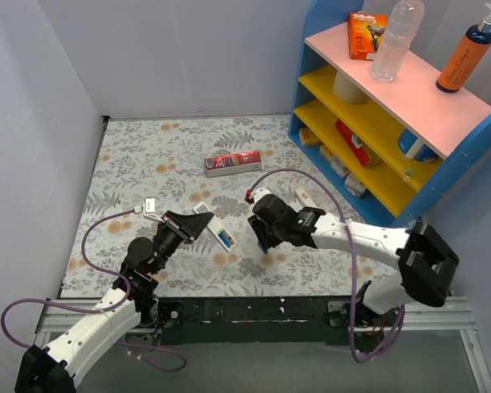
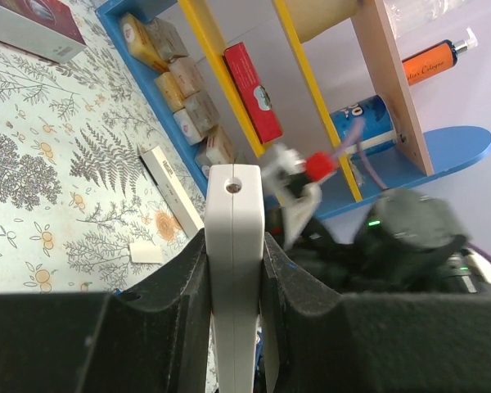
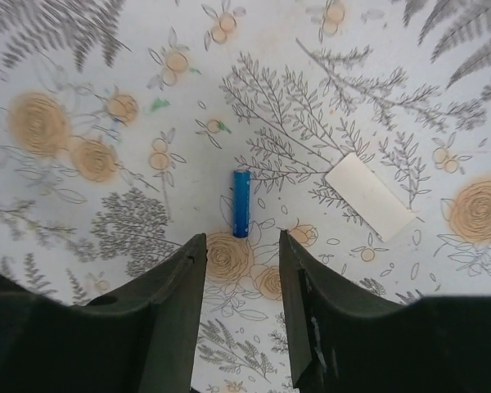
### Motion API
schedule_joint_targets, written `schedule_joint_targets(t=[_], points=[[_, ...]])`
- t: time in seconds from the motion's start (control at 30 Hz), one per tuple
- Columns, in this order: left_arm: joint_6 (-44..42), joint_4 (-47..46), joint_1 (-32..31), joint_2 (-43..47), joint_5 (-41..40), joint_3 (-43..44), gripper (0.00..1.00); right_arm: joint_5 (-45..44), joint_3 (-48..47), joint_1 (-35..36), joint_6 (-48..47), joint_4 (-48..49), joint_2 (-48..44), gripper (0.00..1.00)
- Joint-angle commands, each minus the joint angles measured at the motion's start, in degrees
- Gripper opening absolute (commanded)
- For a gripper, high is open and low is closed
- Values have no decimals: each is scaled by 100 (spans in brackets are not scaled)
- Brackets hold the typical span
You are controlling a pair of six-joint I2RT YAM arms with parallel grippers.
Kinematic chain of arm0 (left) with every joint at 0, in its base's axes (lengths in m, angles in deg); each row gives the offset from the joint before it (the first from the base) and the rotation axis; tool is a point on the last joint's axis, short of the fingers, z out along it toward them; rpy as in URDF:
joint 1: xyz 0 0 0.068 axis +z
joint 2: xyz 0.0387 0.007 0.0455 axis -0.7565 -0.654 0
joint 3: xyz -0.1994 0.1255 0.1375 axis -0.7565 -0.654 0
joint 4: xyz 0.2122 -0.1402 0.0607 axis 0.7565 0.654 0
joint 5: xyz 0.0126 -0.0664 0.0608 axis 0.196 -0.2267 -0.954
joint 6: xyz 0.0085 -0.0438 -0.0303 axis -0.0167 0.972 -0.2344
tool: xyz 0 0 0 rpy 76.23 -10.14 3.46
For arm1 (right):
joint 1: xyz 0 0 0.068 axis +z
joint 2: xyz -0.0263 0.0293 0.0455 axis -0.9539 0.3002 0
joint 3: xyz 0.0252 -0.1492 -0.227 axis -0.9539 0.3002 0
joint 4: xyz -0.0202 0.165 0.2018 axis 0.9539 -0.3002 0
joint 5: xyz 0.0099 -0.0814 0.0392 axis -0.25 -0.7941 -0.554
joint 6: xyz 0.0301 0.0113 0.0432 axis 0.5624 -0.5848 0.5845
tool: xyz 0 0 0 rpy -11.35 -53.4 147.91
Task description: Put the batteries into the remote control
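Left gripper clenched on remote. Right gripper parted, empty. Blue battery lies on cloth, just ahead of the gap. Step, likely: battery pickup. Next: lower, straddle battery, close across its width.

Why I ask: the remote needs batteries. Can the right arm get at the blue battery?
Probably yes: the right tool hovers open over the blue battery, with nothing between them.
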Motion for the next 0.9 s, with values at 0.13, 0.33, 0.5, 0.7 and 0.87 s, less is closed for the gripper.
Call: schedule_joint_targets(t=[0.13,0.33,0.5,0.7,0.87], points=[[-71,-414,15,-224,200,30,0,539,-925,26,-39,-314,-1489,45],[-98,-590,6,-461,367,109,0,1462,-1162,17,136,213,-1789,37],[-98,-713,15,-637,534,171,0,1938,-1426,17,154,381,-1402,37],[-150,-784,15,-760,666,223,0,2465,-1646,17,259,530,-901,35],[-159,-845,6,-830,701,241,0,2738,-1690,17,339,583,-629,34]])
